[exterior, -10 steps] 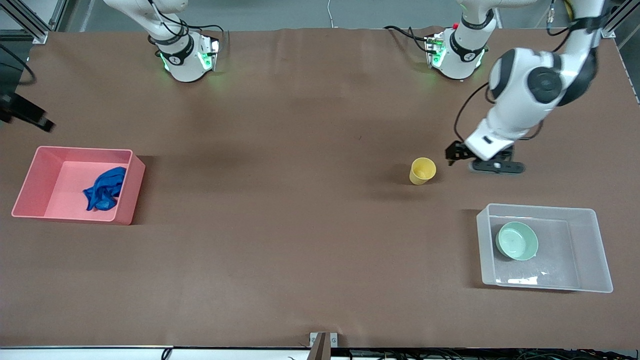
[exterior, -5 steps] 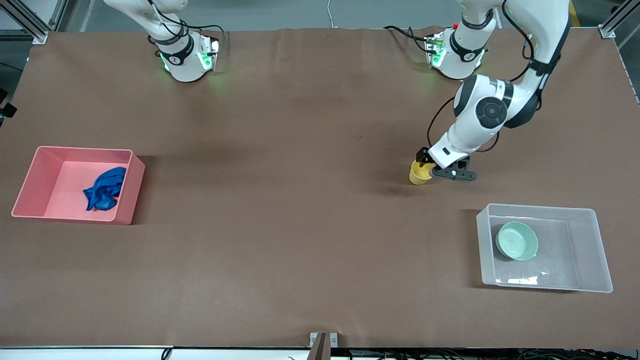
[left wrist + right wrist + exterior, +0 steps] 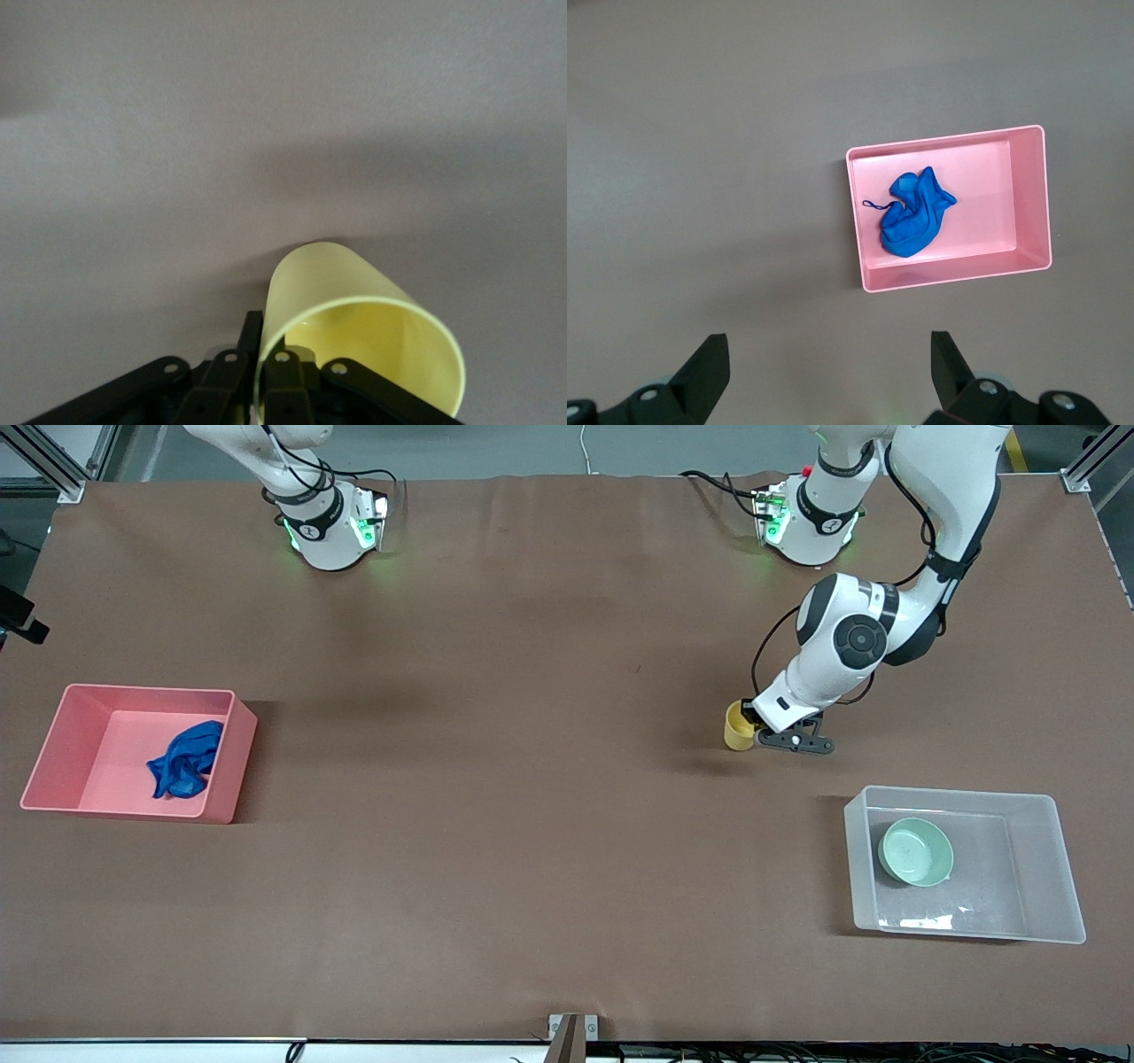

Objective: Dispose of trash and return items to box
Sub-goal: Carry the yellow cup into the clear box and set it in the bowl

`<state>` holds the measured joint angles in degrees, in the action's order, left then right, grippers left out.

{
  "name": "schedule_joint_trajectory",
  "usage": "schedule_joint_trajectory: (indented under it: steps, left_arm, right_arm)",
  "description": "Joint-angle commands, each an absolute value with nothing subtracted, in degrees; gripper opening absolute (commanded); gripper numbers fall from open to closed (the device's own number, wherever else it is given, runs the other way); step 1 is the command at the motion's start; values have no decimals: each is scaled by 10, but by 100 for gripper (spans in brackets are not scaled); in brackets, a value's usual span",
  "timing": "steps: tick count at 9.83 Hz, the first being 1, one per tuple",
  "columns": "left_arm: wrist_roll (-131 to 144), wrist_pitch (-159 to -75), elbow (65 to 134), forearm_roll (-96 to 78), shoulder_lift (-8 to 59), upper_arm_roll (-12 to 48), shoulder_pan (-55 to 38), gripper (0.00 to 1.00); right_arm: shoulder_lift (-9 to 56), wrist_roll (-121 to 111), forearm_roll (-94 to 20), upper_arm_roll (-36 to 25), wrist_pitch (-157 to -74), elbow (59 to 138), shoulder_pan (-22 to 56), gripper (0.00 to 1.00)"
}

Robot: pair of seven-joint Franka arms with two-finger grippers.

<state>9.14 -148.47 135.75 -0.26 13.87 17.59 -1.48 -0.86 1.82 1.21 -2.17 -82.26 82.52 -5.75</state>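
Note:
The yellow cup (image 3: 737, 726) stands on the table, farther from the front camera than the clear box (image 3: 1045, 868). My left gripper (image 3: 755, 724) is low at the cup, shut on its wall: one finger (image 3: 252, 329) is outside the rim and the other is inside the cup (image 3: 354, 301). The mint-green bowl (image 3: 916, 852) lies in the clear box. The blue cloth wad (image 3: 184, 759) lies in the pink tub (image 3: 226, 779). My right gripper (image 3: 828, 341) is open and empty, high over the table beside the pink tub (image 3: 1028, 199) and the cloth (image 3: 914, 215). It is mostly out of the front view.
The pink tub sits at the right arm's end of the table and the clear box at the left arm's end. Both arm bases (image 3: 332, 531) stand along the table's edge farthest from the front camera. Brown table surface (image 3: 532, 824) lies between the two tubs.
My left gripper moved from beside the cup onto its rim, lowered and closed on the wall. The cup shifted slightly. The cloth, bowl and tubs stayed put.

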Motion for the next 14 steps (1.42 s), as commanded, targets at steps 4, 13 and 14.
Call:
schedule_joint_trajectory:
  steps: [4, 13, 14]
  left_arm:
    - [39, -1282, 1158, 12, 139, 97, -6, 0]
    - [-201, -1262, 850, -52, 410, -71, 11, 1]
    - [-201, -1264, 851, -53, 422, -71, 15, 2]
  right_arm:
    - [-17, 13, 15, -22, -825, 835, -59, 100]
    - [-16, 12, 13, -22, -825, 835, -60, 100]
    - [-16, 12, 13, -22, -825, 835, -60, 100]
